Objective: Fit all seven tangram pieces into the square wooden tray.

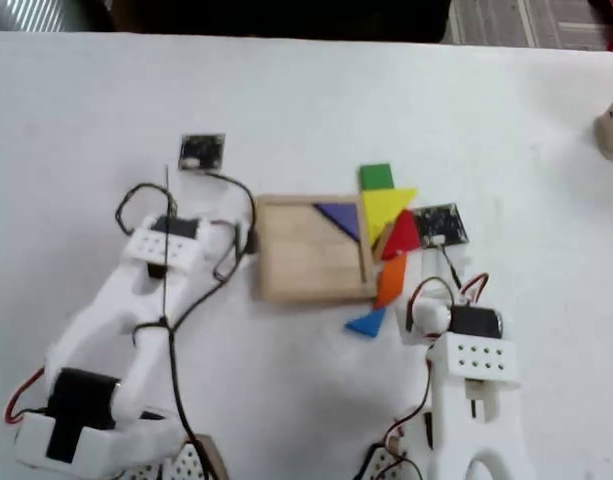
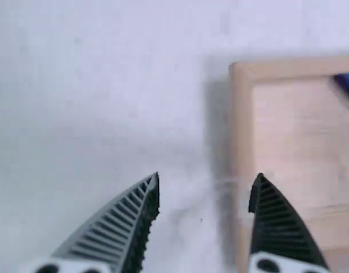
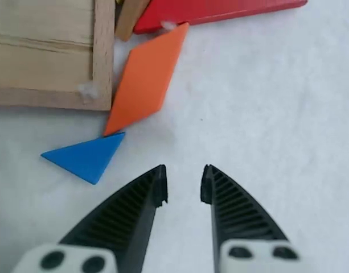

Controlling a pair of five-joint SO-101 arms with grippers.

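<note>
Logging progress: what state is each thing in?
wooden tray: holds one piece
purple triangle: inside tray
yellow triangle: unseated, at rim
green square: outside tray
red triangle: outside tray
orange parallelogram: outside tray
blue triangle: outside tray
left gripper: open, empty
right gripper: open, empty

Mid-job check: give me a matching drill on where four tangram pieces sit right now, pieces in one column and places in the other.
Pieces:
1. purple triangle
2. blue triangle
3. green square
4. orange piece

Places:
A. on the table, nearest the right gripper
B. inside the tray
C. just outside the tray, between the red piece and the blue triangle
D. past the tray's far corner

Pairs: 1-B, 2-A, 3-D, 4-C
</note>
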